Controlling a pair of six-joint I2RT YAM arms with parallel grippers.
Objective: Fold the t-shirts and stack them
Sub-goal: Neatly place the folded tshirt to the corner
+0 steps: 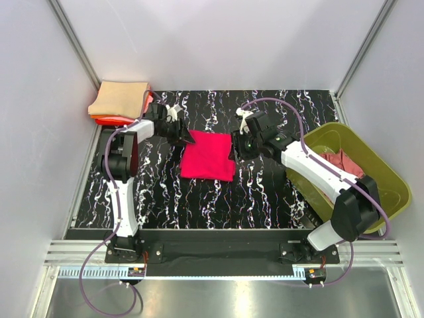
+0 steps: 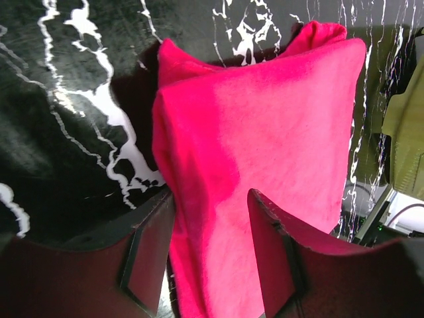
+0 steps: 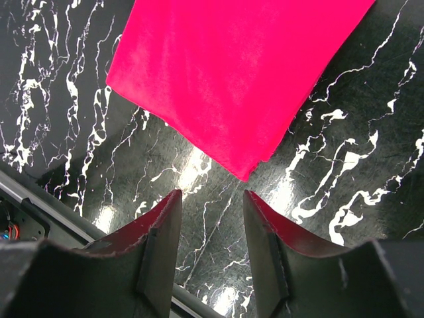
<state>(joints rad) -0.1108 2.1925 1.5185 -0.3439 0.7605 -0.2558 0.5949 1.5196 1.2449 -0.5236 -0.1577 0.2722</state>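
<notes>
A bright crimson-pink t-shirt (image 1: 209, 156) lies folded into a rectangle in the middle of the black marbled table (image 1: 265, 192). My left gripper (image 1: 182, 136) is at its far left corner. In the left wrist view its jaws (image 2: 212, 195) stand apart, with the shirt's (image 2: 265, 119) rumpled edge running between them. My right gripper (image 1: 235, 149) is at the shirt's right edge. Seen from the right wrist, it (image 3: 212, 193) is open over bare table with nothing between its fingers. A corner of the shirt (image 3: 232, 66) lies just beyond its fingertips. A tan folded shirt (image 1: 119, 98) tops a stack with orange-red ones at the far left.
An olive-green tub (image 1: 371, 165) stands at the right edge, with a dusty rose shirt (image 1: 341, 162) bunched inside it. White walls close in the table on three sides. The arms' bases sit on a black rail (image 1: 212, 248) at the near edge.
</notes>
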